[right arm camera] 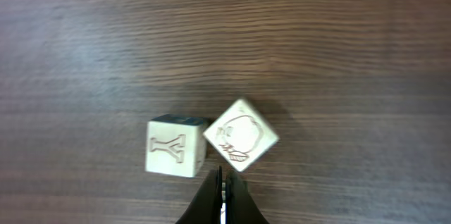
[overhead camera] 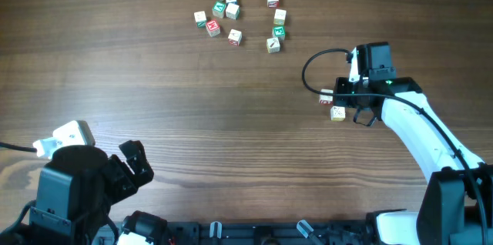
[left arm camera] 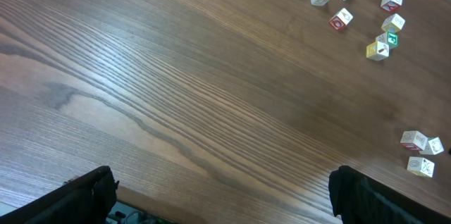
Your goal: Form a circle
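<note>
The counter (overhead camera: 154,106) is a broad sheet of dark wood grain that carries everything here. My right arm (overhead camera: 416,122) reaches over it in white and black; my left arm (overhead camera: 77,183) sits low at the near edge.

My left jaws stand as wide as they go, one dark finger (left arm camera: 91,196) at each lower corner of their wrist view, with only bare counter between them and nothing held. My right jaws are pressed fully together into a thin black point and hold nothing.

The main group of cubes (overhead camera: 231,18) lies well apart from both sets of jaws. It is far ahead of my left jaws and off to their right. It makes two loose clumps, a tighter one and a short column beside it, with a gap between them and no closed ring.

A few stray cubes lie right at my right jaws. Just ahead of the closed tip, the Y cube (right arm camera: 176,146) sits square to the left. The drawing cube (right arm camera: 241,136) is turned corner-on to the right, and its corner meets the Y cube's side. The tip sits in the notch between them; I cannot tell whether it touches either.
</note>
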